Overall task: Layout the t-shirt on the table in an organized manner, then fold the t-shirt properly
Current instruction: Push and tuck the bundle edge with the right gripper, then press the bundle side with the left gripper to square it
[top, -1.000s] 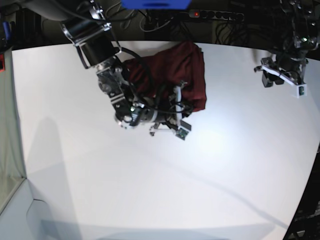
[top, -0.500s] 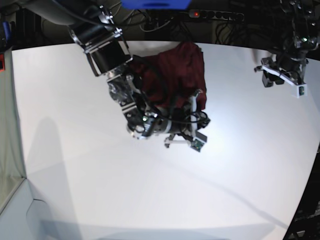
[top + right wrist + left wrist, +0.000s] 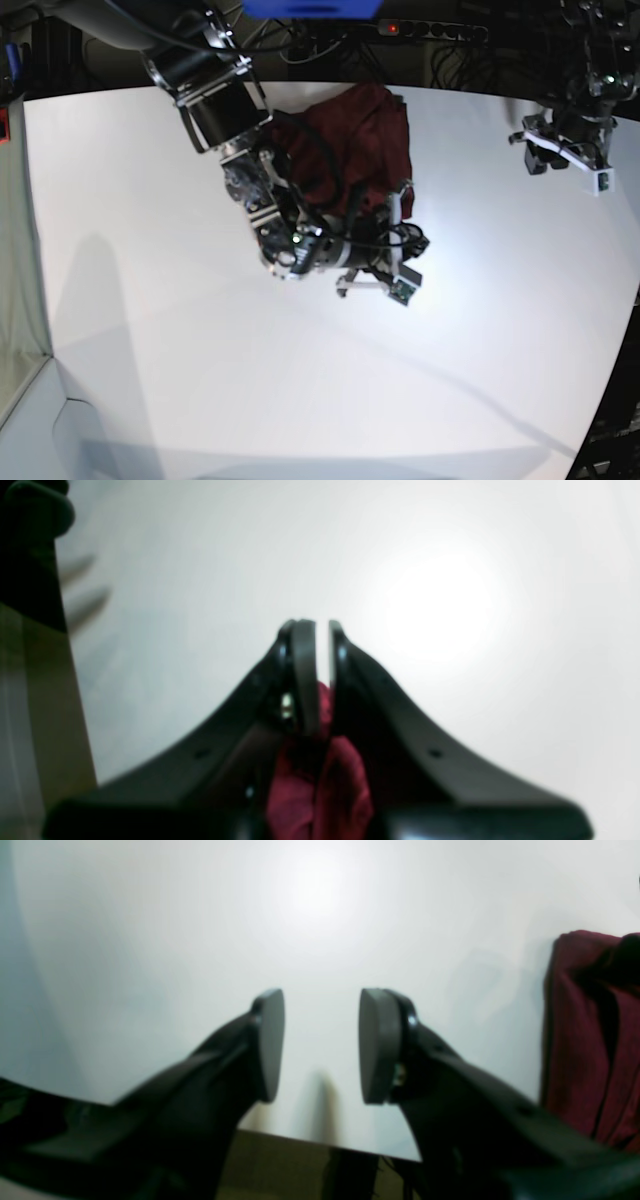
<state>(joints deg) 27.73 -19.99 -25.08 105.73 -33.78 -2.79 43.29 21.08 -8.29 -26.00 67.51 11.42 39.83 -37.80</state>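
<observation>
The dark red t-shirt (image 3: 350, 135) lies bunched at the back middle of the white table (image 3: 300, 380). My right gripper (image 3: 412, 240) sits at the shirt's near right edge. In the right wrist view this gripper (image 3: 322, 645) is shut on a fold of the t-shirt (image 3: 320, 780), and red cloth shows between the pads. My left gripper (image 3: 562, 150) hovers at the table's far right, away from the cloth. In the left wrist view the left gripper (image 3: 320, 1045) stands open with nothing in it, above bare table (image 3: 320, 915), and the t-shirt (image 3: 590, 1040) shows at the right edge.
A power strip (image 3: 420, 30) and cables run behind the table's back edge, beside a blue object (image 3: 310, 8). The table's curved edge drops off at the left (image 3: 40, 330) and the lower right. Dark equipment stands at the far right.
My right arm has swung toward the near right, taking the shirt's edge along with it. Its jaws have closed tighter on the cloth. The left arm has not moved.
</observation>
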